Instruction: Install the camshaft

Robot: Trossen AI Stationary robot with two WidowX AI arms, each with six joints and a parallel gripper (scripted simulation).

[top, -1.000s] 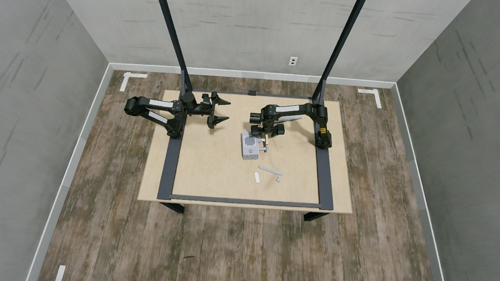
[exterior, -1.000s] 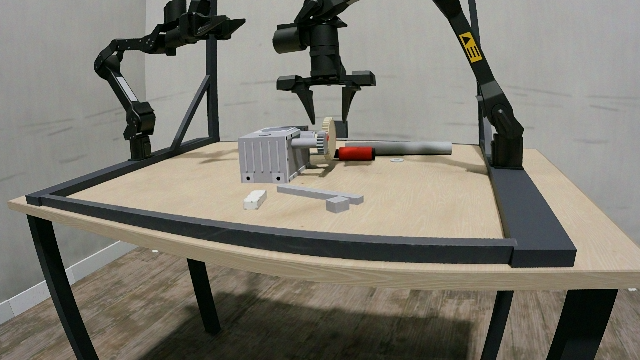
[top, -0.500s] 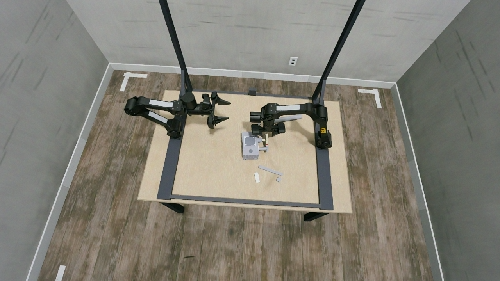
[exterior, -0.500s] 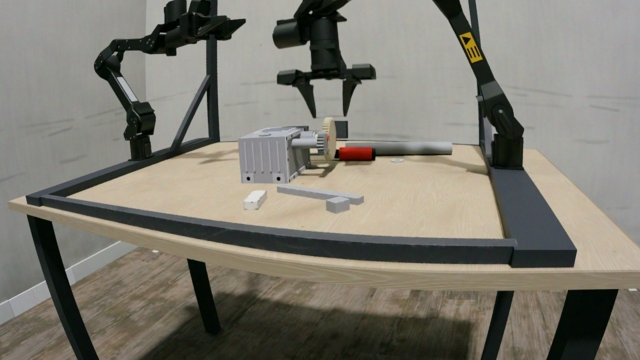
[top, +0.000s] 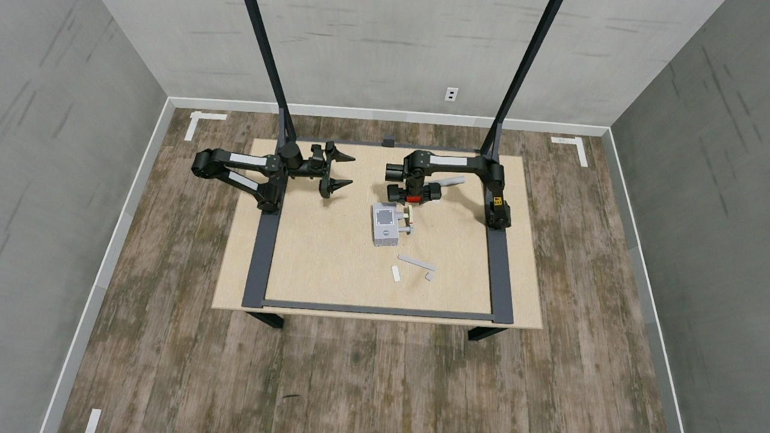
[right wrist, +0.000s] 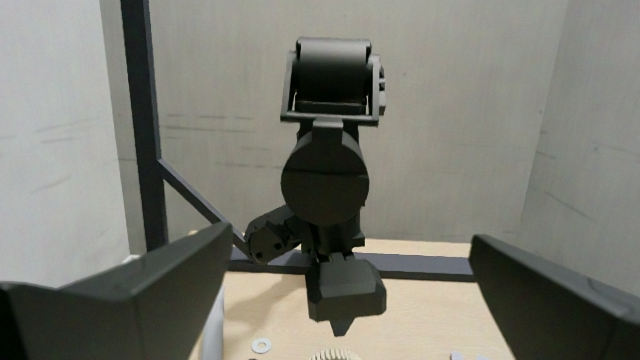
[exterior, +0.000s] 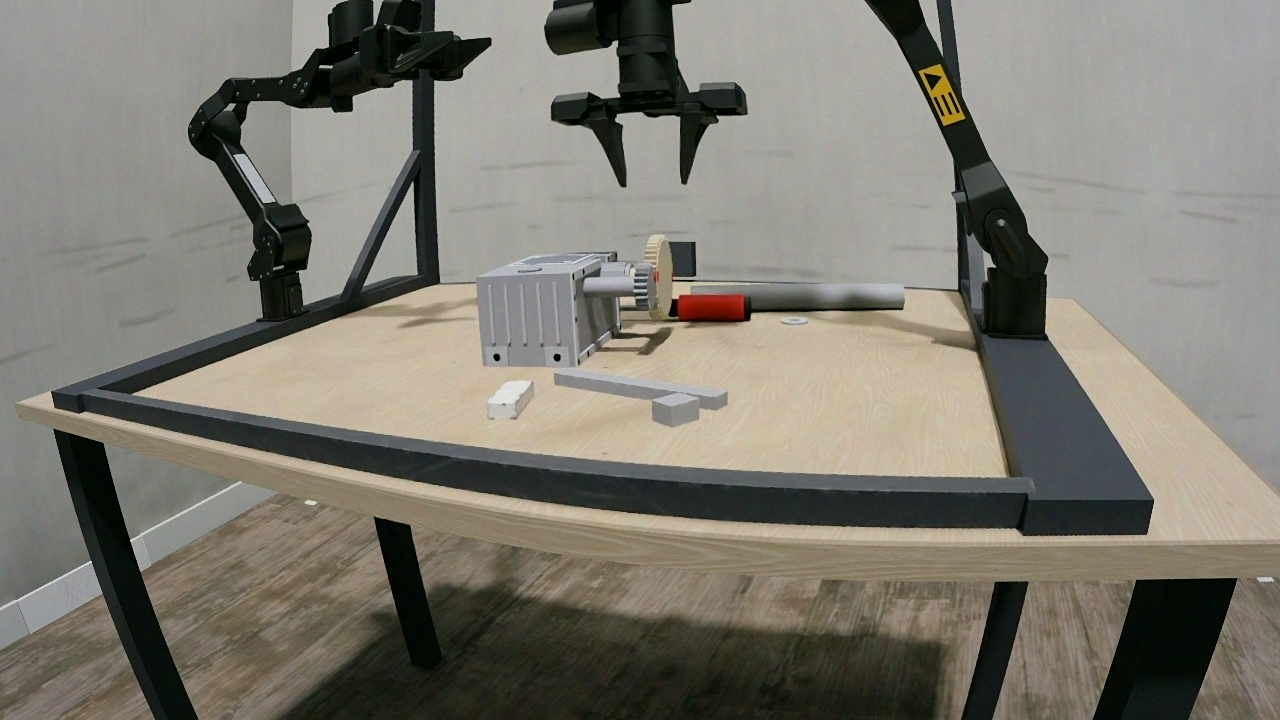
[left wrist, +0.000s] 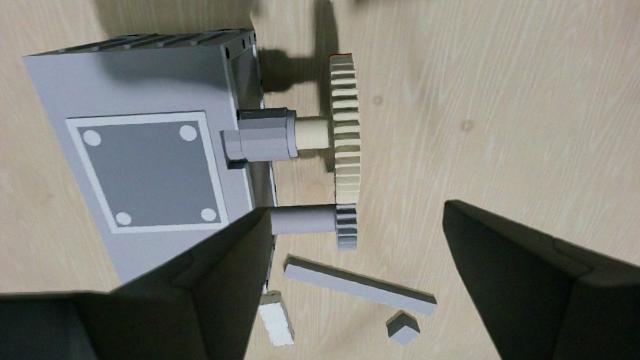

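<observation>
Grey walls stand behind the desk (top: 323, 258) (exterior: 850, 438) (left wrist: 500, 75) (right wrist: 425, 320). The camshaft (top: 409, 214) (exterior: 660, 277) (left wrist: 346, 130) (right wrist: 335, 356) sits at the front of the engine case (top: 385, 237) (exterior: 528, 313) (left wrist: 165, 95), shaft level in the bearing (left wrist: 265, 135), big gear beside the small crank gear (exterior: 642, 286) (left wrist: 347, 227). The left fingers (exterior: 653, 184), nearer, stand parted above the case's front, holding nothing; any turning nudge would likely go downward, across the shaft's axis. The right fingers (top: 352, 170) (exterior: 483, 44) are spread, well apart from the case. Timing I cannot tell.
</observation>
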